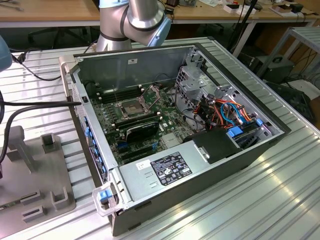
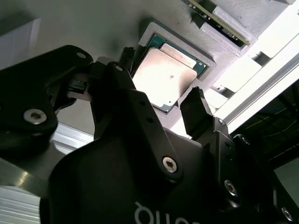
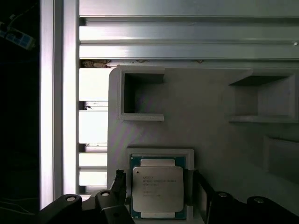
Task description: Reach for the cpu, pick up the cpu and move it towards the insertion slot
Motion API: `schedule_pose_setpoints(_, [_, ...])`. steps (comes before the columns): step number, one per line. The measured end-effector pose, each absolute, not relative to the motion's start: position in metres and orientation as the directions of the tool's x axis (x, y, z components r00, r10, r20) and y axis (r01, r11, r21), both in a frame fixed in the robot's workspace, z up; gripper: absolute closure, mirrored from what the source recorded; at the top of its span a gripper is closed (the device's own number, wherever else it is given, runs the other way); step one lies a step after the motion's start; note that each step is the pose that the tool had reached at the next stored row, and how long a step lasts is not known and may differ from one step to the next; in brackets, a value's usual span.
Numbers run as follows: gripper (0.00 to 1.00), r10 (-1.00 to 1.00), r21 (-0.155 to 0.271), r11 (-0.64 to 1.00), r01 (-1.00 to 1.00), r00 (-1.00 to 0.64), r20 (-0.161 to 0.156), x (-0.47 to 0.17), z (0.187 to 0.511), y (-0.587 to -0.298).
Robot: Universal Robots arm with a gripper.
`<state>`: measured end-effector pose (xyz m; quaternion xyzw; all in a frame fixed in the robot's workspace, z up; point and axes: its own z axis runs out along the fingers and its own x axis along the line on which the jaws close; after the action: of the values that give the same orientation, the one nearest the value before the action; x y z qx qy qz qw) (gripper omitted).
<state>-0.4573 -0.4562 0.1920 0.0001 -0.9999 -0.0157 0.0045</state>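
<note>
Black housing of the hand (image 2: 161, 83) looms closest in the second wrist view. Its two dark fingers (image 2: 196, 109) are spread wide, one on each side of the cpu (image 2: 167, 74). Whether they graze the frame around the chip I cannot tell. The cpu lies flat, silvery lid up, in a shallow square recess of a pale grey holder (image 3: 201, 107). In the first wrist view the fingers flank that recess on two opposite edges. Other moulded pockets (image 3: 140, 95) in the holder stand open near the chip.

The holder rests on a ribbed aluminium table (image 1: 280, 195). In the exterior view an opened computer case (image 1: 125, 62) sits on the same table, close beside the grey holder at the exterior view's left. Inside the case the insertion slot (image 1: 129, 108) shows on the green board, its hinged metal plate (image 1: 152, 93) tilted up. The arm (image 1: 135, 15) rises behind the case.
</note>
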Motion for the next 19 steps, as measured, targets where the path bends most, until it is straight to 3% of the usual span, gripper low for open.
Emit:
schedule_pose_setpoints(3, [0.34, 0.000, 0.032, 1.000, 0.000, -1.000, 0.009, -0.4572, 0.1919, -0.4561])
schedule_pose_setpoints(5, [0.45, 0.000, 0.032, 1.000, 0.000, -1.000, 0.009, -0.4572, 0.1919, -0.4562])
schedule_pose_setpoints(19, [0.45, 0.000, 0.032, 0.999, 0.000, -1.000, 0.009, -0.4571, 0.1943, -0.4560])
